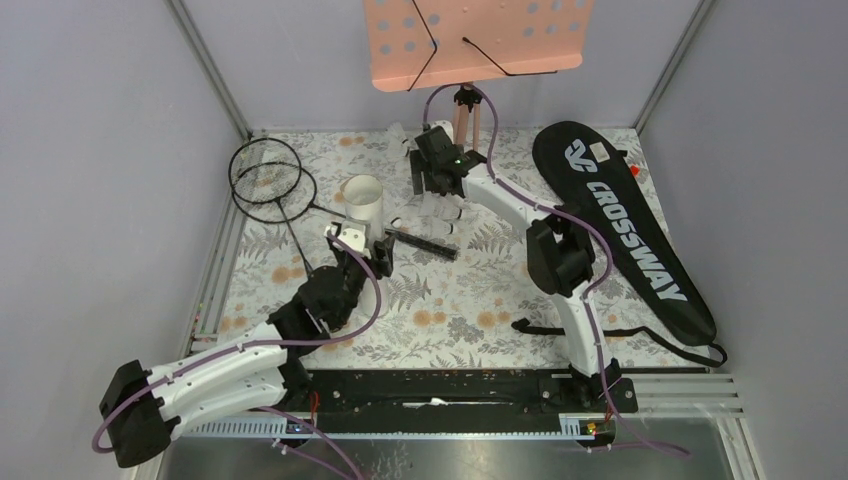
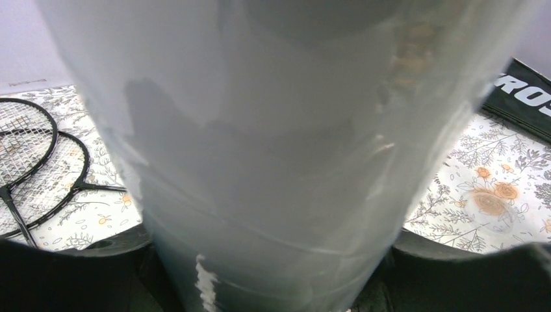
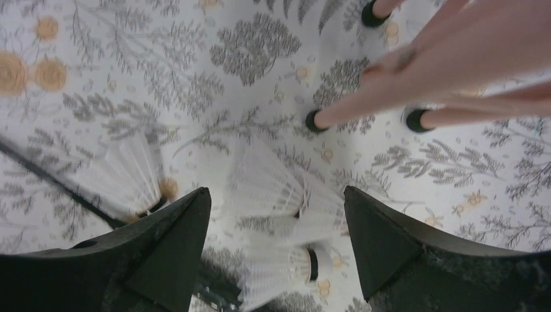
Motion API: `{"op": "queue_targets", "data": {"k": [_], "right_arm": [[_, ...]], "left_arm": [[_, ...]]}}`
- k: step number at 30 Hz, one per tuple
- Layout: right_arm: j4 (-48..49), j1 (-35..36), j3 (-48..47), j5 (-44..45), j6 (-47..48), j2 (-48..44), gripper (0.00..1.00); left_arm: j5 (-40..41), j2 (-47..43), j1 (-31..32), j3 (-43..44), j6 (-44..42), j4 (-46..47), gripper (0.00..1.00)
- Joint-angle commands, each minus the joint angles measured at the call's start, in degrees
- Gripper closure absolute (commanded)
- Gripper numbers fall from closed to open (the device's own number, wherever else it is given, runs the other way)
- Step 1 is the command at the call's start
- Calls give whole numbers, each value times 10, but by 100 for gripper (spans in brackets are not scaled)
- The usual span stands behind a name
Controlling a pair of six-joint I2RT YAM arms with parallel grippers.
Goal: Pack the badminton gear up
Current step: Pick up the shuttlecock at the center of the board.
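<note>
Bag [image 1: 625,225] flat along the right edge, rackets [image 1: 270,185] overlapped back-left, left gripper [image 1: 355,240] pinching the light, slick, dentable tube [image 1: 365,205] beside them, right gripper [image 3: 276,195] spread over clustered shuttlecocks [image 3: 266,182] back-centre: featherlight, fragile skirts, so I'd take the cork end.

The place looks like a robot test cell in a lab. Plain grey panels [image 1: 100,150] held in metal posts [image 1: 210,65] close in both sides and the far side of the jaws. The table [image 1: 460,300] has a flowered cloth. Well behind the jaws, two white arms [image 1: 230,365] are bolted to a slotted metal rail [image 1: 680,395], with purple cables [image 1: 378,290] looped along them.
</note>
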State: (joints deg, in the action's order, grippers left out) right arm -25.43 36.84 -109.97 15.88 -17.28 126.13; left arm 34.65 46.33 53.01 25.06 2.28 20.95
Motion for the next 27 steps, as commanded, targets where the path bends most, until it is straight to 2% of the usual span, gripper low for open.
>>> {"op": "queue_targets", "data": {"k": [1,5,9,20,27], "right_arm": [[-36,1,-91,73,-6,59,19],[-89,0,-142,139,-29,103,23],[-124,1,-187,160,-32,132,30],[-188,1,-196,131,-38,142,43],[-202,1,-187,119,-44,138,47]], "left_arm": [[-22,-12,1,-9,30,-55,48],[-28,-25,2,-15,32,-56,48],[-31,-24,1,-16,32,-55,48],[-35,-26,1,-16,33,-56,49],[-40,-32,1,-19,34,-56,49]]}}
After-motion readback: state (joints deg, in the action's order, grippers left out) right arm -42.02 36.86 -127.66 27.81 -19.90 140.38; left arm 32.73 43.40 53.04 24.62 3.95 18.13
